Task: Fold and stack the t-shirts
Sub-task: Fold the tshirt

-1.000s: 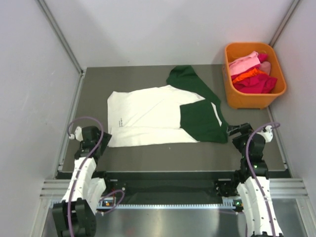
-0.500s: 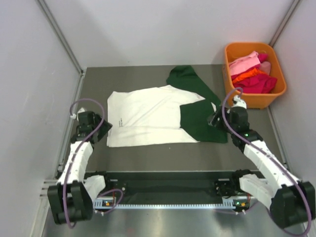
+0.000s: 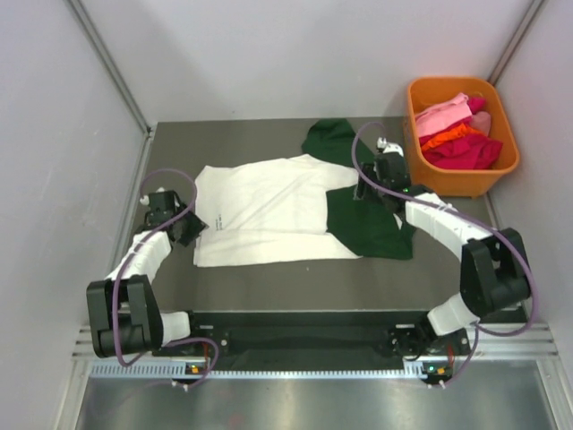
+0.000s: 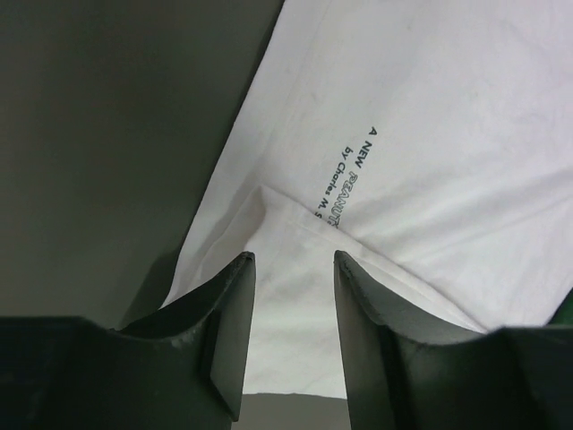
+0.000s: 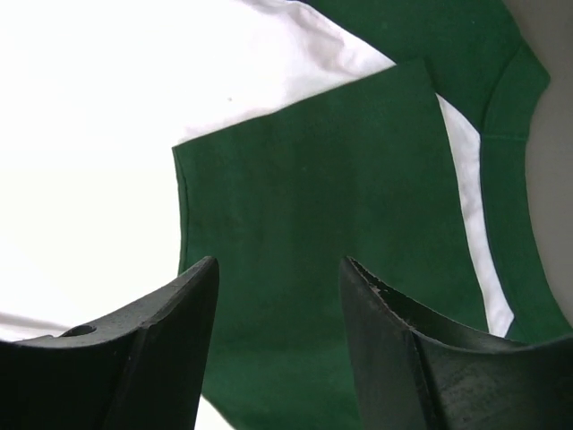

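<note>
Top external view, starting at the left: my left gripper [image 3: 185,226] sits at the left edge of the cream-white cloth t-shirt with black printed lettering [image 3: 269,210]. That shirt lies spread flat across the middle of the dark grey bench [image 3: 269,279].

On the left wrist view, the left gripper [image 4: 291,336] has its jaws partway apart with nothing clamped. Between its fingers [image 4: 228,340] I see only the cream-white shirt [image 4: 430,161] below. A folded-over corner of cloth lies just ahead of the tips, with the lettering beyond it. I cannot tell whether the tips touch the fabric. Bare bench [image 4: 107,134] shows to the left of the shirt's edge.

Further right, the dark green sleeves and collar are at the right end of the same cream-white t-shirt. One part lies on top of it and another runs out past its far edge. My right gripper [image 3: 363,191] hangs over the far part of that green cloth.

The right wrist view shows the right gripper [image 5: 277,345] with its jaws apart, gripping nothing. Green cloth [image 5: 313,206] fills the gap below, and cream-white cloth [image 5: 81,134] lies to the left.

In the far right corner stands an orange plastic basket [image 3: 428,184] holding pink, orange and red clothes [image 3: 457,134], near the green sleeves.
</note>
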You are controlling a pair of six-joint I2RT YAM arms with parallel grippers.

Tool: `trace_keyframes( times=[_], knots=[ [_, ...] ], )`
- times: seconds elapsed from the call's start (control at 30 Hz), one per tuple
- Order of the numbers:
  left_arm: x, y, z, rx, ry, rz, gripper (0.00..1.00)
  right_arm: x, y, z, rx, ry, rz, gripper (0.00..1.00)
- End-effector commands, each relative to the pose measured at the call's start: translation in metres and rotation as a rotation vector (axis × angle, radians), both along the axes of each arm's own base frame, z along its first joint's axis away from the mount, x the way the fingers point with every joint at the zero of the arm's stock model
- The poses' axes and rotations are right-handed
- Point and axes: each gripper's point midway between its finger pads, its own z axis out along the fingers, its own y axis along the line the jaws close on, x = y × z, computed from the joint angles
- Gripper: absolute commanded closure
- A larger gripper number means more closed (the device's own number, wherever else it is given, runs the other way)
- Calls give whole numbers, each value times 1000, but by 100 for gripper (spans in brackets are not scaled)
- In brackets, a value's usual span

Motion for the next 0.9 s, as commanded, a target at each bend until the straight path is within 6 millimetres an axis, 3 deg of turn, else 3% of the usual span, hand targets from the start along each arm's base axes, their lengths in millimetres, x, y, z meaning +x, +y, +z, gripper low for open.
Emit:
trace_keyframes(
  times=[0.0,0.37,0.4,0.43,0.6,0.87],
  knots=[
    [24,3,18,26,-85,-30,56,21,15,17,-25,-49,46,44],
    [21,-1,46,50,-225,-67,54,48,58,-3,-77,-11,113,47],
    [19,-1,49,53,-234,-66,54,54,62,3,-74,-23,113,47],
    [19,-1,49,50,-236,-65,54,56,63,-5,-87,-5,116,48],
    [9,-9,42,24,-255,-79,55,73,78,-6,-113,-1,131,50],
    [6,-9,39,28,-251,-82,55,84,88,-36,-147,63,140,54]
  ],
)
